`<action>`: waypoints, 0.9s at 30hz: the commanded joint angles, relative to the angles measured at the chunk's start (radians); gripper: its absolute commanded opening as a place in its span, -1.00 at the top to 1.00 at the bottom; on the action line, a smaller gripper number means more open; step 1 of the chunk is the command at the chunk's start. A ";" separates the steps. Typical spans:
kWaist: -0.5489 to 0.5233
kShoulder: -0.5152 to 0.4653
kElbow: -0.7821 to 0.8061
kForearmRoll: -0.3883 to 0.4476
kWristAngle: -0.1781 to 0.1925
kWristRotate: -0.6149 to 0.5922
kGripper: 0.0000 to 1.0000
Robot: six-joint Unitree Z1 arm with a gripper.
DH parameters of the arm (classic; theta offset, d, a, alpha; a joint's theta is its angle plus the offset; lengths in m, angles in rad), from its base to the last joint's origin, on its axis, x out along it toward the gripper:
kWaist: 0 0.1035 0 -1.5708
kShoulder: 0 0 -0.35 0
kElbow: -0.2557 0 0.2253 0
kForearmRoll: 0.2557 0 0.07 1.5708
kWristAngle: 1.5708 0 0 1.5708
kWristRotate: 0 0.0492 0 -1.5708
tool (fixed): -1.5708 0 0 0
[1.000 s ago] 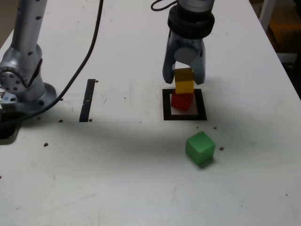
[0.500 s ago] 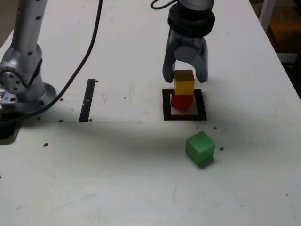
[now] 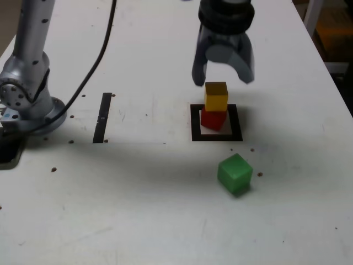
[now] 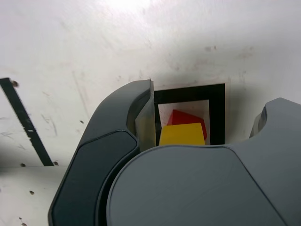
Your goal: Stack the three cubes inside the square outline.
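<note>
A yellow cube (image 3: 216,96) rests on a red cube (image 3: 213,118), and the pair stands inside the black square outline (image 3: 216,135). My gripper (image 3: 223,78) hangs just above the yellow cube with its jaws open and nothing between them. The green cube (image 3: 235,174) lies alone on the table, nearer the camera than the outline. In the wrist view the yellow cube (image 4: 182,134) and the red cube (image 4: 184,117) show between the spread fingers (image 4: 141,117), framed by the outline (image 4: 216,113).
A thin black strip (image 3: 103,117) lies on the white table (image 3: 138,210) toward the exterior view's left. The arm's base (image 3: 27,94) and a black cable (image 3: 96,66) stand at the far left. The table's edge runs along the right.
The jaws have opened and let go of the yellow cube, which stays on the red one. The gripper has risen clear of the stack.
</note>
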 commanded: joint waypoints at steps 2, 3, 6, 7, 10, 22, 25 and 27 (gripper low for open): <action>0.001 -0.040 -0.029 0.043 0.035 -0.016 -0.70; 0.000 -0.051 -0.038 0.059 0.046 -0.023 -0.70; -0.009 -0.086 -0.064 0.109 0.075 -0.041 -0.70; -0.017 -0.102 -0.076 0.130 0.083 -0.047 -0.70; -0.043 -0.135 -0.106 0.170 0.094 -0.058 -0.70; -0.313 -0.155 -0.222 0.193 0.063 -0.082 -0.73; -0.375 -0.148 -0.225 0.162 0.065 -0.089 -0.83; -0.403 -0.143 -0.222 0.143 0.067 -0.092 -0.89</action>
